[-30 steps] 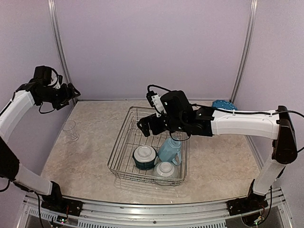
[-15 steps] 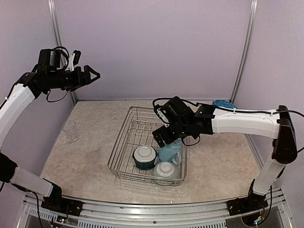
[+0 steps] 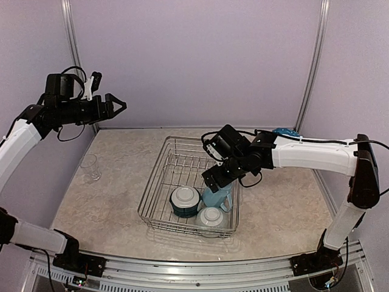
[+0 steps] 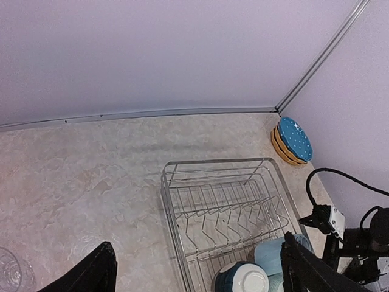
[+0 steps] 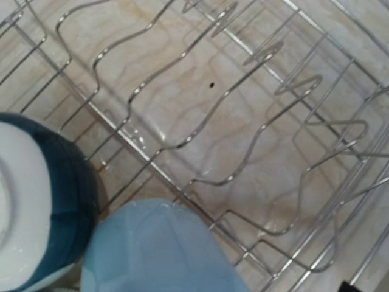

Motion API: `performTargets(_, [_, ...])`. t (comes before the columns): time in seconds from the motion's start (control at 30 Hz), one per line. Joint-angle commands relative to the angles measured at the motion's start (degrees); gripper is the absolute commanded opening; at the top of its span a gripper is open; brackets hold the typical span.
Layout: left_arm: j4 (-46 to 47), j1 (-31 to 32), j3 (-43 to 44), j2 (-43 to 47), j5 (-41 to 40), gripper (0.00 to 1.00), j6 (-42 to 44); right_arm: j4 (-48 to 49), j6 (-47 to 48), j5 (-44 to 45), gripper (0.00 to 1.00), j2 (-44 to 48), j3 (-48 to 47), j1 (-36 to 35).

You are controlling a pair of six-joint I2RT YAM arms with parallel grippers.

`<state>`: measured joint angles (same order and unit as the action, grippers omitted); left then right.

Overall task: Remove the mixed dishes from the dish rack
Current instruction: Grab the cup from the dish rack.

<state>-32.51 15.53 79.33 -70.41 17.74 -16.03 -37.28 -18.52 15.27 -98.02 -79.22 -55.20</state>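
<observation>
Top external: right gripper (image 3: 214, 180) has dropped from above rack (image 3: 157, 182) to just over mug (image 3: 217, 196), at rack's near end beside 2 bowls (image 3: 185, 199). Jaws open; grasp probably next. Left gripper (image 3: 118, 102) has lifted, fingers spread, empty.

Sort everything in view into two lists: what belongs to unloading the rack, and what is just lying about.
Belongs: dish rack; light blue mug, teal bowl and pale bowl inside it; clear glass on the table; blue plate and yellow-orange plates in the far corner.
Lying about: no stray items visible.
</observation>
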Motion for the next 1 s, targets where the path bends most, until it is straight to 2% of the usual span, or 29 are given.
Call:
performTargets(0.0, [1.2,0.1,-0.7,0.8,0.9,0.89,1.1,-1.5,-1.3,-2.6,1.00,-1.2,1.2,0.6])
performTargets(0.37, [0.5,0.6,-0.3,-0.2,1.8,0.89,0.7,3.0,-1.0,-6.9,0.99,-1.9,5.3,1.9])
performTargets(0.67, [1.0,1.2,-1.1,0.1,0.5,0.89,1.0,3.3,-0.9,-9.6,0.81,-4.9,3.6,2.2])
performTargets(0.97, [0.6,1.4,-0.4,-0.5,2.3,0.89,0.5,3.6,-1.0,-8.4,0.61,-2.2,3.1,2.2])
